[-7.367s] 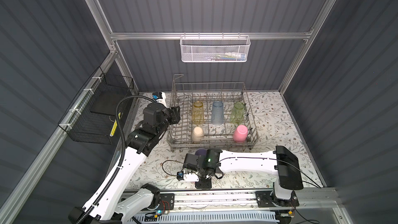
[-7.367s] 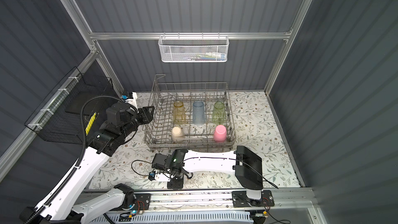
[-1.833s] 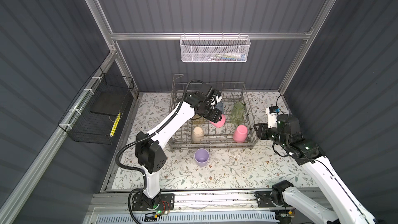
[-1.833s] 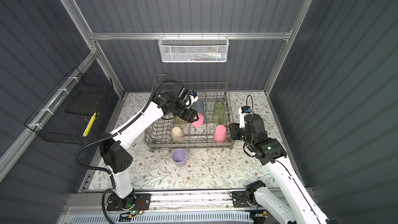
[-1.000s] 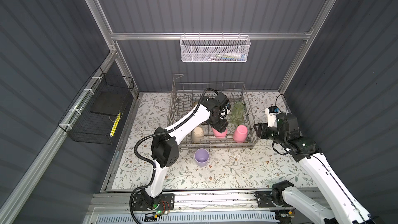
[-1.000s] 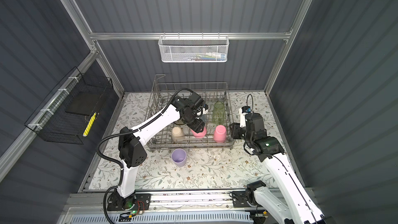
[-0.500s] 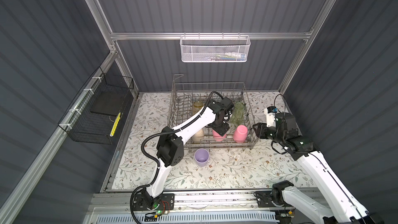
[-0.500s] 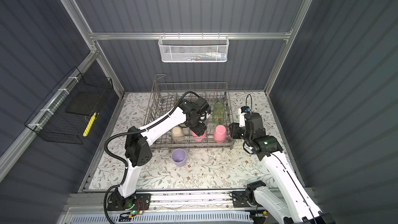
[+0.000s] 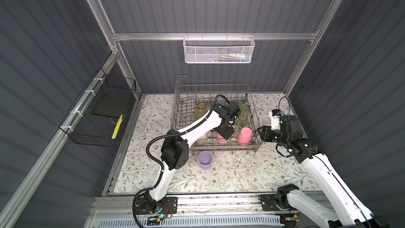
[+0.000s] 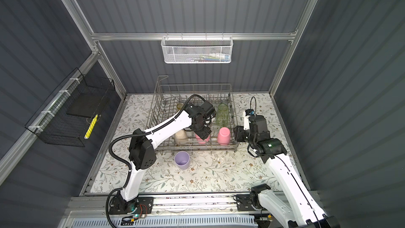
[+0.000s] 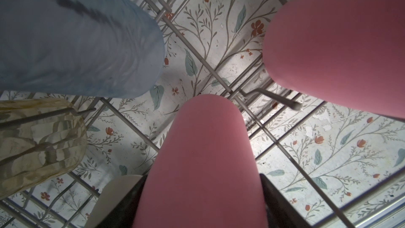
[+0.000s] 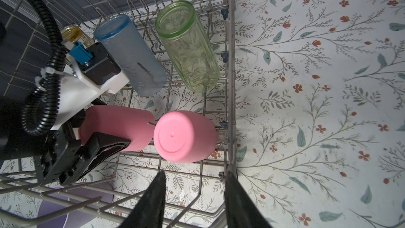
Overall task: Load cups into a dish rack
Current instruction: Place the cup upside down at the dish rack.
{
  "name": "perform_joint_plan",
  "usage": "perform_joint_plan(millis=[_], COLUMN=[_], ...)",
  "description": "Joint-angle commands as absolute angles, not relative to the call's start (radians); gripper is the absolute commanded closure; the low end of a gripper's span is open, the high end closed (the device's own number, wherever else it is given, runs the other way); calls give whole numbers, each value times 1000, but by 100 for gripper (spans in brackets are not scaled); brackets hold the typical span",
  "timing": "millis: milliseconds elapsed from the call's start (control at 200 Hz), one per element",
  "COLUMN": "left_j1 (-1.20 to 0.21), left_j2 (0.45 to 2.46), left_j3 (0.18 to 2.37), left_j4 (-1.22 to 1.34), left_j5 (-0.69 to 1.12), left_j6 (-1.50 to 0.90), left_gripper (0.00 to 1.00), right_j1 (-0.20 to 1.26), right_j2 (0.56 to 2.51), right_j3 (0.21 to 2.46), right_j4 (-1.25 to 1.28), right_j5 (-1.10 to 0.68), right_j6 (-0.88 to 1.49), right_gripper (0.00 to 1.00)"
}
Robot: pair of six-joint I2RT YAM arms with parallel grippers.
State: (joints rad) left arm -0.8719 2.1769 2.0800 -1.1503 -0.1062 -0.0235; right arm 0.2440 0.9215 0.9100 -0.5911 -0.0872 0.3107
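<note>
Left gripper (image 9: 226, 133) clamped opaque pink plastic tumbler (image 12: 122, 126), axis near-upright, in grey wire dish rack (image 9: 210, 88); right gripper (image 12: 194, 173) stood part-open, empty.

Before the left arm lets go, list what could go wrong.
The held pink cup is right beside the other pink cup; released unseated, it could tip onto it. The left arm has its wrist close by the blue cup, so pulling out might knock it.
</note>
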Motion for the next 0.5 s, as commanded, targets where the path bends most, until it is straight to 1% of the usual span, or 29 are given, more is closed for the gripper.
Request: perform_joint_plan(millis=[0, 180, 495], left_j1=[-882, -891, -899], left_j2=[2214, 2215, 2196], left_j3=[2060, 2057, 2070], left_j4=[-1205, -1209, -1233], left_j5=[-142, -148, -146], left_j6=[-50, -52, -64], left_gripper=[33, 28, 7], right_j1=[239, 238, 236], right_j2=[905, 905, 899], right_j3=[897, 897, 894], right_j4=[-584, -587, -590], right_j5=[-96, -100, -100], right_j6=[309, 311, 318], right_gripper=[54, 54, 54])
